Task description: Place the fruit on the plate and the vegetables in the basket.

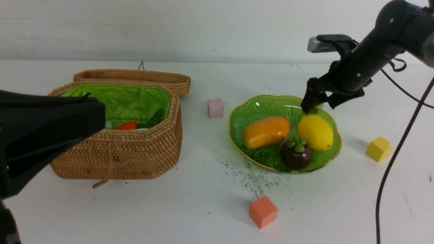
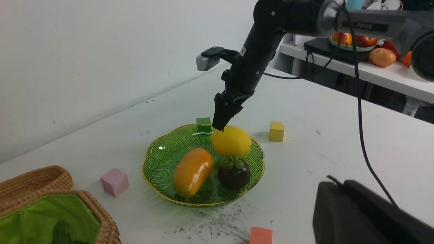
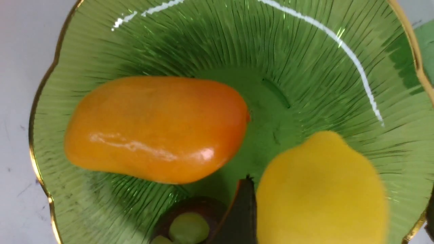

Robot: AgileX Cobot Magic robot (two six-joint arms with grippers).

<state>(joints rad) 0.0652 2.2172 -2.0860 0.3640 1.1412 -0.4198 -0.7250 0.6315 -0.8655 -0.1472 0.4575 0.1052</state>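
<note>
The green plate (image 1: 264, 105) holds all the fruit: an orange mango (image 1: 266, 131), a yellow lemon (image 1: 315, 132) and a dark purple mangosteen (image 1: 296, 154). My right gripper (image 1: 319, 105) hangs open just above the lemon's far end. In the right wrist view the lemon (image 3: 322, 189) lies blurred between its spread fingers (image 3: 237, 217). The wicker basket (image 1: 135, 152) stands open at the left, and an orange carrot (image 1: 127, 126) with green leaves shows inside. Its wall and my arm hide the other vegetables. My left gripper (image 1: 98, 115) is shut and empty in front of the basket.
Small cubes lie around: pink (image 1: 215, 108) between basket and plate, orange (image 1: 263, 212) near the front, yellow (image 1: 378, 148) right of the plate, green (image 2: 203, 121) behind it. The basket lid (image 1: 135, 76) lies open behind the basket. A black cable (image 1: 393, 162) hangs at the right.
</note>
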